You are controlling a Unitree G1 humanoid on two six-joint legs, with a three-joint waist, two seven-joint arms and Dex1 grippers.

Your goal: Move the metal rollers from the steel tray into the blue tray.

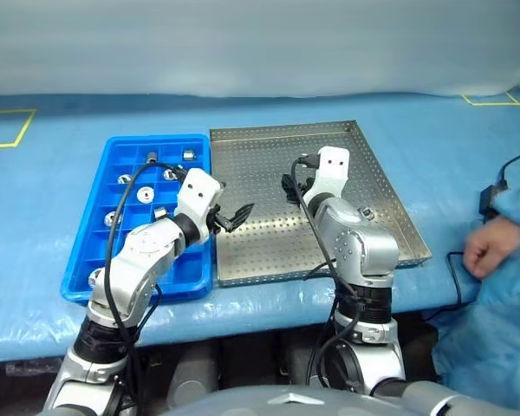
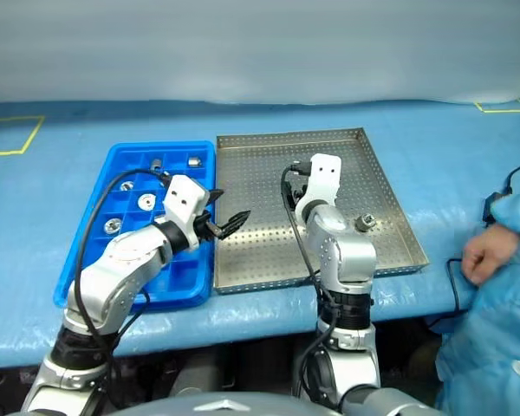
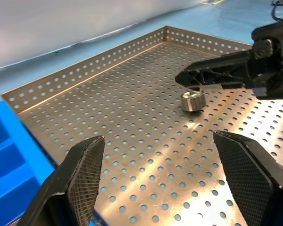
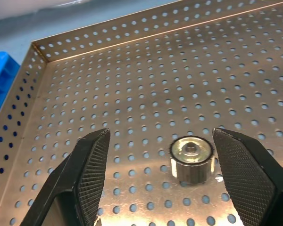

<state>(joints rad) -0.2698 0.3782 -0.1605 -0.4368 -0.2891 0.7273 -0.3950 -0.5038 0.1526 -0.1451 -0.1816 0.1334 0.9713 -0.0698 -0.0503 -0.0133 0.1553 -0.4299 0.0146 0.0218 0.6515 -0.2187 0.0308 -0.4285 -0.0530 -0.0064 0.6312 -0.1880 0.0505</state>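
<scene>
The steel tray [image 1: 399, 251] lies in the middle of the blue table, with the blue tray [image 1: 76, 282] against its left side. Several metal rollers [image 1: 145, 195] sit in the blue tray's compartments. One roller [image 4: 191, 157] stands on the steel tray's floor just ahead of my right gripper [image 4: 160, 134], level with the gap between its open fingers and untouched; the left wrist view shows this roller [image 3: 193, 100] under a right fingertip. Another roller [image 1: 365, 212] lies beside my right forearm. My left gripper [image 1: 236, 215] hovers open and empty over the steel tray's left part.
A person in a blue gown stands at the table's right end, a hand [image 1: 490, 247] resting near the steel tray's right corner. A black cable [image 1: 455, 277] and a small black device [image 1: 488, 201] lie there. Yellow tape lines [image 1: 9, 130] mark the table.
</scene>
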